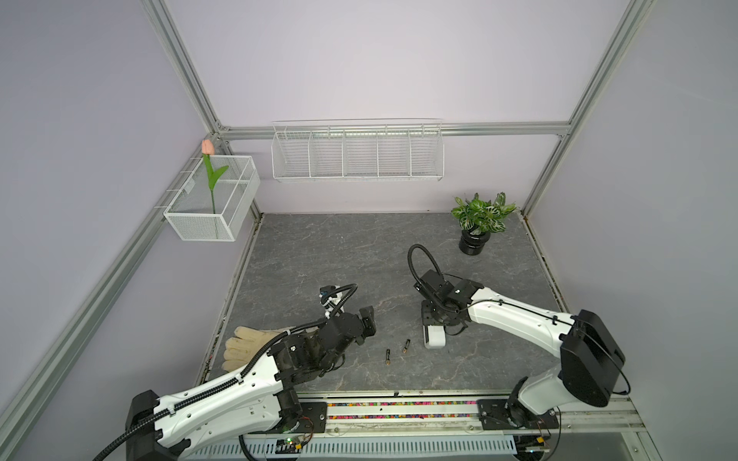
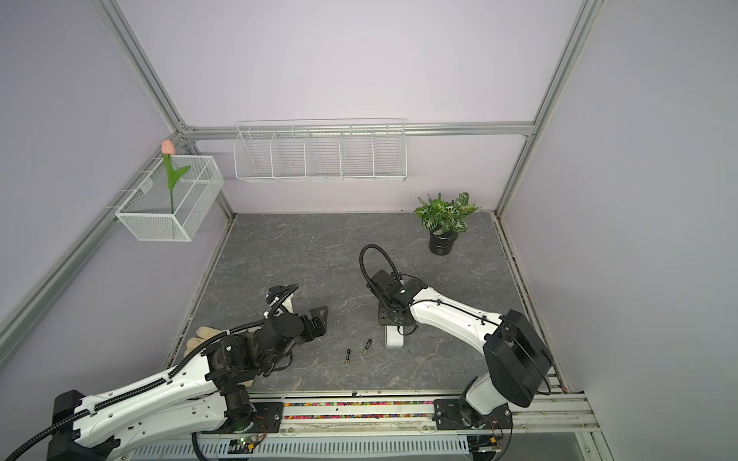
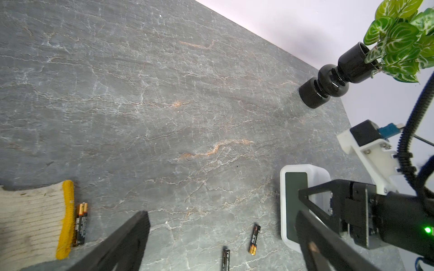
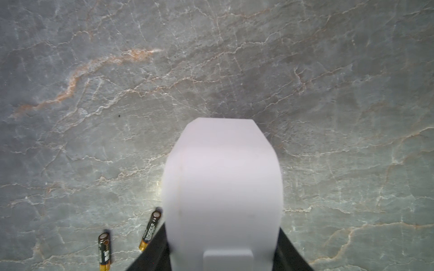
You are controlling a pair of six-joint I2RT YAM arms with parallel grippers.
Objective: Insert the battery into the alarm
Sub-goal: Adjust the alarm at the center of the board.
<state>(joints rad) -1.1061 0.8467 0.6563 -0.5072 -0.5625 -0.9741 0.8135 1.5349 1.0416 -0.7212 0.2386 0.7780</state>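
The right gripper (image 1: 435, 328) pinches the alarm (image 1: 434, 338) by its sides, standing it on edge on the table (image 1: 319, 255) (screen toward the other arm), likely to steady it; the left gripper (image 3: 220, 213) hangs spread wide near two loose batteries (image 1: 406, 345), ready to pick one

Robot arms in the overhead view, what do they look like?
The left arm and right arm have white moulded shells with black joints. A black ribbed conduit runs along the left arm; a second conduit loops over the right wrist. The left gripper and right gripper are black.
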